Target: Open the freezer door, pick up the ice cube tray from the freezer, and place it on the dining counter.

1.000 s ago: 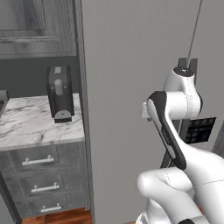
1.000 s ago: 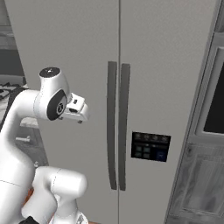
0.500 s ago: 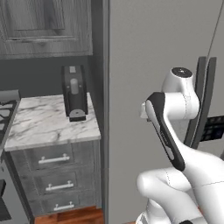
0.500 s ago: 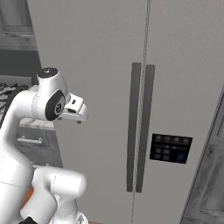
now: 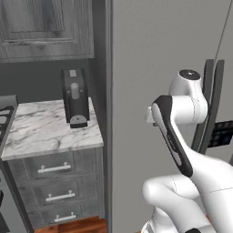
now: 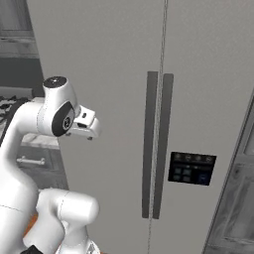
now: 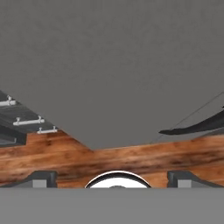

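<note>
**Freezer front closer, doors shut**

Views have slid sideways since half a second back: the whole picture shifted, so the base has driven (the things themselves did not move). The coffee machine (image 5: 75, 98) and its marble bench (image 5: 45, 129) now sit farther right in the left base view, and the two dark handles (image 6: 158, 144) have moved away from the middle of the right base view, to the right.

The freezer (image 6: 114, 54) stands as a tall light-grey front, and the freezer door (image 5: 159, 54) lies flush and closed, its left edge running just beside the bench and the drawers (image 5: 57, 184) below it. A thin seam splits the two panels between the handles; a dark control panel (image 6: 191, 168) sits on the right panel. Wooden floor (image 7: 118, 157) shows bare along the foot of the appliance in the hand view.

The gripper (image 7: 112, 178) has its fingertips (image 7: 41, 178) spread wide, at their fullest, with nothing between them and touching nothing; it hangs apart from the grey front, pointing at its lower edge.
</note>
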Available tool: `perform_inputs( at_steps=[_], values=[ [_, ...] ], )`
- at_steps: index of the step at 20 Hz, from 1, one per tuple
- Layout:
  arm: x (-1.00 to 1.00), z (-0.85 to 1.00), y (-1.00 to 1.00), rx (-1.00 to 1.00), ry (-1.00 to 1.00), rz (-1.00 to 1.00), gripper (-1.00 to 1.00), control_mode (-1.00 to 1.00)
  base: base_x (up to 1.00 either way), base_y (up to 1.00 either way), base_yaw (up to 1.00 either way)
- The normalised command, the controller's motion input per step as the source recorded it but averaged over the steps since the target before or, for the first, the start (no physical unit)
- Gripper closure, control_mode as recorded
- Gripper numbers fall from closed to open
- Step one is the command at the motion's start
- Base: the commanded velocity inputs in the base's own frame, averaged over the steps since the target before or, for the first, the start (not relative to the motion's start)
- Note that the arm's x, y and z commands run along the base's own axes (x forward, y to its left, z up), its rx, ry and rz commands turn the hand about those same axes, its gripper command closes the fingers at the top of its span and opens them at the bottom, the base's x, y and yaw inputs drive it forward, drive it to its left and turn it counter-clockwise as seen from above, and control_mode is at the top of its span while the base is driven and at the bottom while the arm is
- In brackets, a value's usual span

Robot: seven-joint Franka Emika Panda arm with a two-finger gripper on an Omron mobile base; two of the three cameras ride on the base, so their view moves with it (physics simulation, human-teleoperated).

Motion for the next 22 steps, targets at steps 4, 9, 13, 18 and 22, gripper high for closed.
perform_inputs(
  at_steps=[4, 9, 13, 18, 22],
  values=[
    [0.0, 0.08, -0.1, 0.08, -0.11, -0.02, -1.0, -1.0, 0.0, 0.0, -0.01],
    [-0.13, 0.16, -0.92, 0.36, -0.2, 0.0, -1.0, -1.0, 0.0, 0.0, 0.0],
    [-0.18, 0.0, -1.0, 0.4, -0.17, -0.01, -1.0, -1.0, 0.0, 0.0, 0.0],
    [0.02, 0.0, -1.0, 0.39, -0.01, -0.1, -1.0, -1.0, 0.0, 0.0, 0.0],
    [0.05, 0.0, -1.0, 0.37, 0.0, -0.1, -1.0, -1.0, 0.0, 0.0, 0.0]
  ],
)
